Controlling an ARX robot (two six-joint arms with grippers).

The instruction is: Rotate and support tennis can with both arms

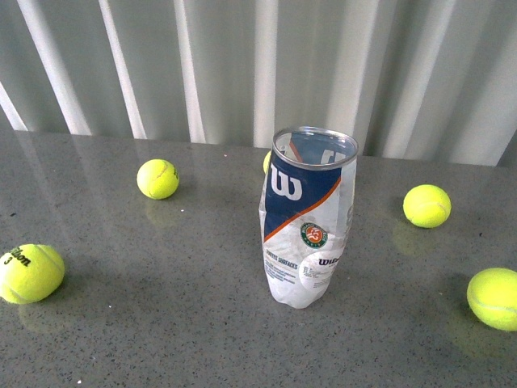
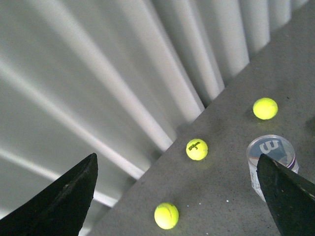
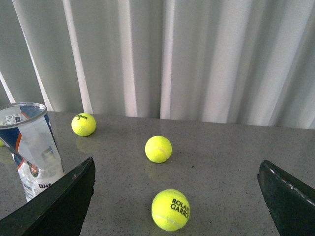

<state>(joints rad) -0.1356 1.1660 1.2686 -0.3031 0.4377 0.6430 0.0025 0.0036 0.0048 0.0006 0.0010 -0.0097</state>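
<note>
The tennis can (image 1: 308,217) stands upright near the middle of the grey table, dented clear plastic with a metal rim and a blue-white-orange Wilson label, open at the top. Neither arm shows in the front view. In the left wrist view the can (image 2: 271,157) sits partly behind one black finger (image 2: 288,196); my left gripper (image 2: 177,206) is open and empty, away from the can. In the right wrist view the can (image 3: 30,147) stands beside one finger (image 3: 59,206); my right gripper (image 3: 179,206) is open and empty above a ball.
Several yellow tennis balls lie on the table: far left (image 1: 31,273), back left (image 1: 157,179), back right (image 1: 426,205), right edge (image 1: 494,298), and one mostly hidden behind the can (image 1: 266,162). A white pleated curtain (image 1: 242,65) closes off the back of the grey table (image 1: 161,323).
</note>
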